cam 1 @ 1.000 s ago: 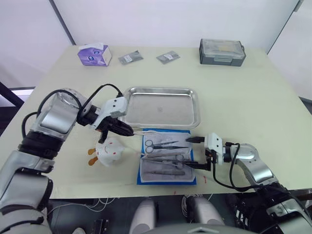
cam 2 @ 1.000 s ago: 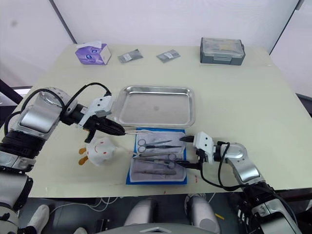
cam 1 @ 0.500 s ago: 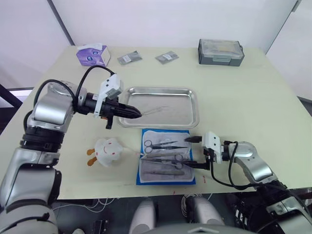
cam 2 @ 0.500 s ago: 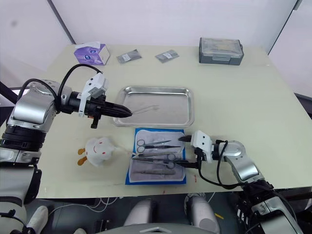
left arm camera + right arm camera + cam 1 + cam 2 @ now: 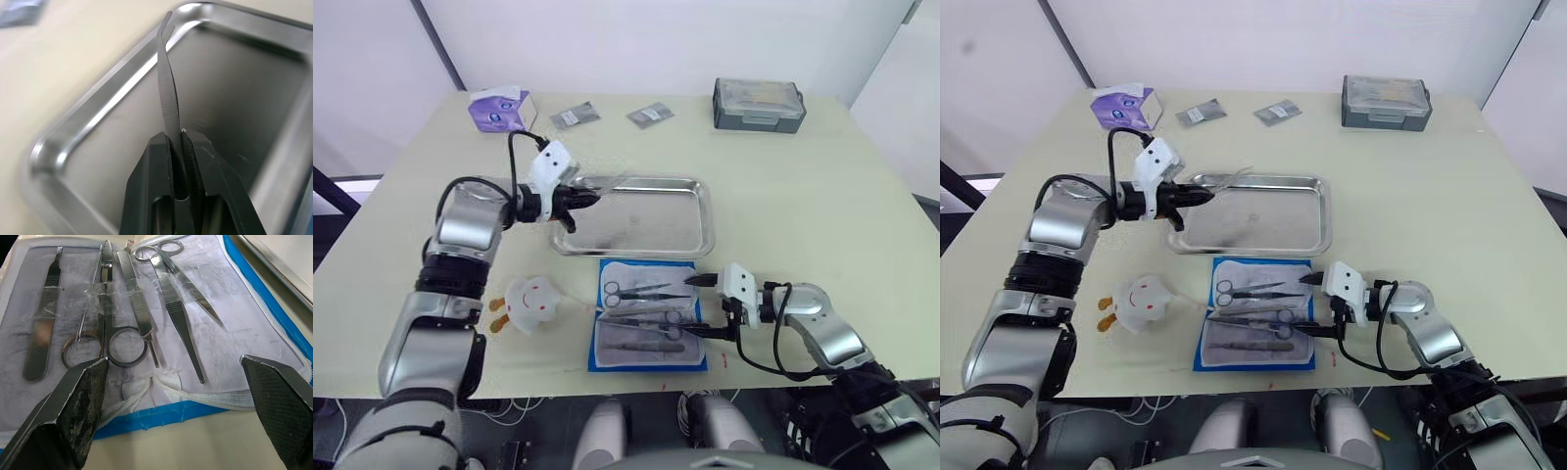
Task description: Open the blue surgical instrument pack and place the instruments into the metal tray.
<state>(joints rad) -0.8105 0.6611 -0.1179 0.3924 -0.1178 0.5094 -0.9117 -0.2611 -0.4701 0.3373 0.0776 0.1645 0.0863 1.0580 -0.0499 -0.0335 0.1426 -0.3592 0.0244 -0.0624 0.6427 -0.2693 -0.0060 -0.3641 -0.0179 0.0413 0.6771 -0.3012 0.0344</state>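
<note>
Item: left gripper (image 5: 590,195), upper centre-left of the frame, jaws clamped on a pair of silver tweezers (image 5: 168,93), held over the far-left corner of the metal tray (image 5: 695,230); the tweezers project forward and rise over the rim. Item: metal tray, centre of the desk (image 5: 822,176), its floor bare, no tool resting in it. Item: blue surgical instrument pack (image 5: 646,315), lower centre, lying open just below the tray, pale lining upward, carrying the remaining instruments (image 5: 142,308): scissors, ring-handled forceps, a flat handle, several under clear tape strips. Item: right gripper (image 5: 707,305), lower right, fingers (image 5: 78,401) wide apart, poised at the right edge of the pack, holding nothing. Other stock: purple tissue box (image 5: 501,109), two foil packets (image 5: 575,116), grey lidded box (image 5: 759,104) along the far side; small white toy (image 5: 530,302) left of the pack. Risk: the tweezers sit close to the tray rim, so a release here may let them strike the rim and slide onto the desk; the grip near one end may also let them pivot. Taped instruments may drag the pack when lifted.
</note>
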